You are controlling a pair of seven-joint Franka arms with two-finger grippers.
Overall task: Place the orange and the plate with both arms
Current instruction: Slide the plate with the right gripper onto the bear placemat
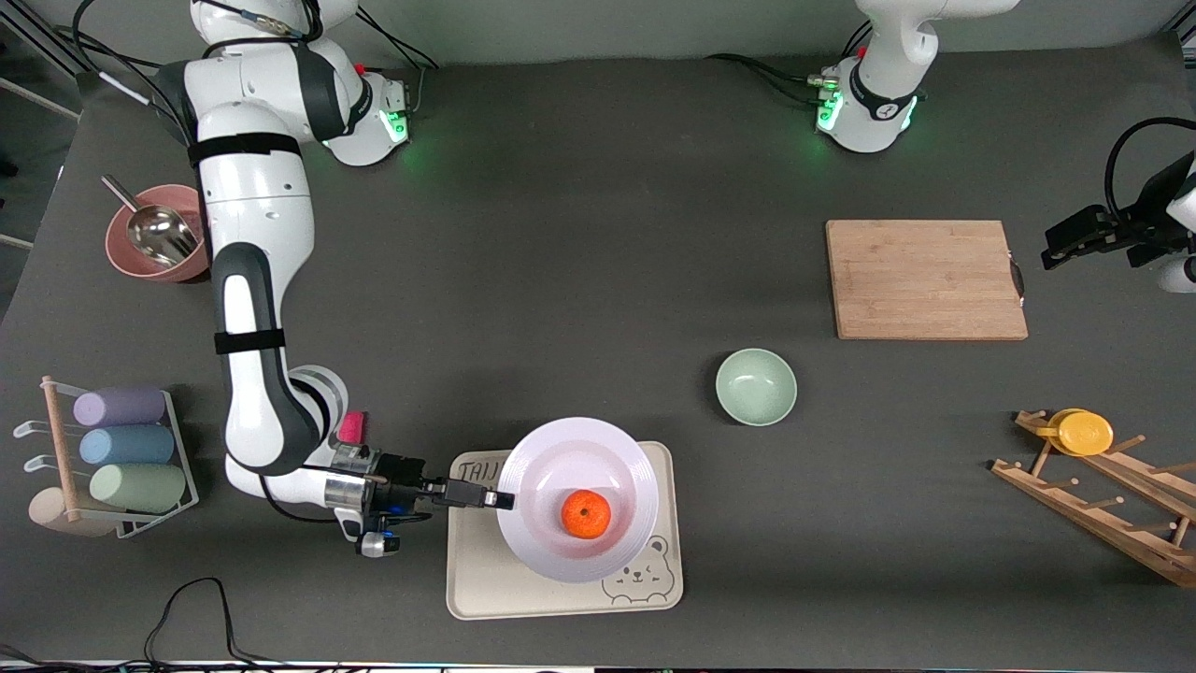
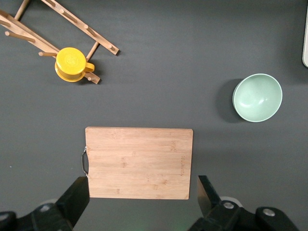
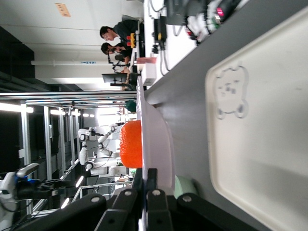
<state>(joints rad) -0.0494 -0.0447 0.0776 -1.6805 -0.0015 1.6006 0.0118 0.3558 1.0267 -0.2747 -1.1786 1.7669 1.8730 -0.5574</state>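
Your table (image 1: pixel 598 234) is a matte dark grey sheet; the right wrist view shows a lab with ceiling strip lights. The glossy pale plate (image 1: pixel 577 467) sits over the cream bear tray (image 1: pixel 486 579), with the dimpled orange (image 1: pixel 586 514) in its well. The right end effector (image 1: pixel 497 500) pinches the plate's rim. The left end effector (image 2: pixel 142 197) waits, fingers spread, above the bamboo cutting board (image 1: pixel 925 279).

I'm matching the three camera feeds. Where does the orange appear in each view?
Front view: the orange sits in the plate, over the bear tray.
Left wrist view: not in it.
Right wrist view: the orange shows against the plate's rim.
Shared landmark: the bear tray.
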